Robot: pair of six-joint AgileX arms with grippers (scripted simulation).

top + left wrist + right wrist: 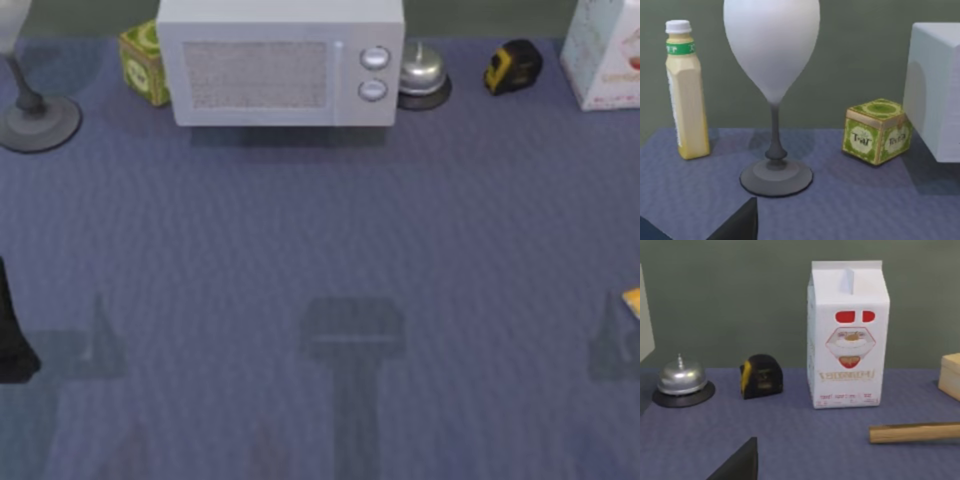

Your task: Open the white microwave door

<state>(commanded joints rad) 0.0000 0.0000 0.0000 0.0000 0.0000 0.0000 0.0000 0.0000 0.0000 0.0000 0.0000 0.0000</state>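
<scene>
The microwave (280, 18) stands at the back middle of the table, and its white side (935, 90) also shows in the left wrist view. The white microwave door (255, 75) with its grey mesh window lies flat and closed against the front, left of two round knobs (374, 72). My left gripper (18, 350) is parked at the table's left edge, far in front of the microwave, and is open. One dark finger (742, 225) of it shows. My right gripper is outside the top view. Its one visible dark finger (742, 462) holds nothing.
A green tea box (145, 65) and a wine glass (35, 115) stand left of the microwave, and a yellow bottle (686, 95) farther left. To its right are a silver bell (422, 72), a tape measure (512, 66), a white carton (605, 50) and a wooden mallet handle (915, 432).
</scene>
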